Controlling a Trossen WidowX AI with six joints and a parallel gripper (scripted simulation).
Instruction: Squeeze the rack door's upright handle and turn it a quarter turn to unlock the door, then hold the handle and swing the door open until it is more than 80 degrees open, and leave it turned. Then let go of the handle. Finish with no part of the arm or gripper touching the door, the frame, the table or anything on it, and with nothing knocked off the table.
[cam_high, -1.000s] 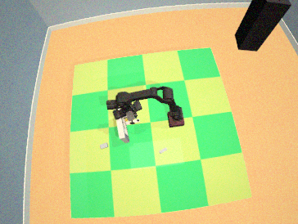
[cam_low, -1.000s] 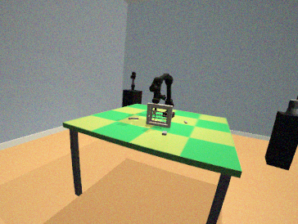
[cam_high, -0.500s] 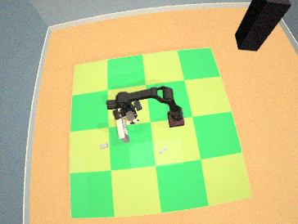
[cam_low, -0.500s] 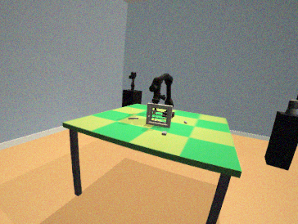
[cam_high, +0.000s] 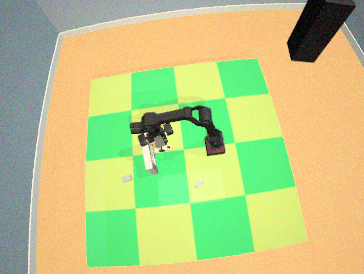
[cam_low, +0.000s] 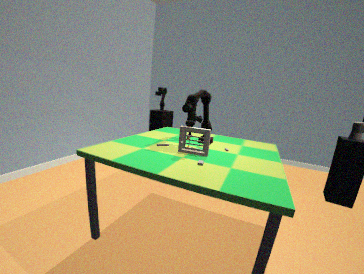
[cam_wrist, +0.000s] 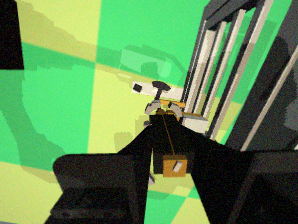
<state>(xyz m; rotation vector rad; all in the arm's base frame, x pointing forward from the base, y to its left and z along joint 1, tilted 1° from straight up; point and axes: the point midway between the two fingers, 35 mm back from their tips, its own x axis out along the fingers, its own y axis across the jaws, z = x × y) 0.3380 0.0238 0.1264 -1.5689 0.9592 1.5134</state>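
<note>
My jaws stand partly closed, gripping the orange handle (cam_wrist: 174, 166) beside the barred rack (cam_wrist: 216, 75) (cam_low: 194, 153) on the desk (cam_low: 255, 185); next, I'd judge, comes the unlocking quarter turn.

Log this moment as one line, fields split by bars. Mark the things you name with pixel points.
hand (cam_wrist: 164, 129): closed on orange handle (cam_wrist: 174, 166) | rack frame (cam_high: 150, 159) (cam_low: 194, 152) (cam_wrist: 204, 25): upright on table (cam_high: 220, 225) (cam_low: 200, 175) | small pale blocks (cam_high: 127, 178): on table

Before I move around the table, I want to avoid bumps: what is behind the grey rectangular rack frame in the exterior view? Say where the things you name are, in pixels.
Behind the grey rectangular rack frame (cam_high: 148, 159) (cam_low: 195, 152) (cam_wrist: 226, 13), the black jointed arm (cam_high: 170, 117) (cam_low: 206, 107) rises above its top. Its bars partly cover whatever lies lower.
</note>
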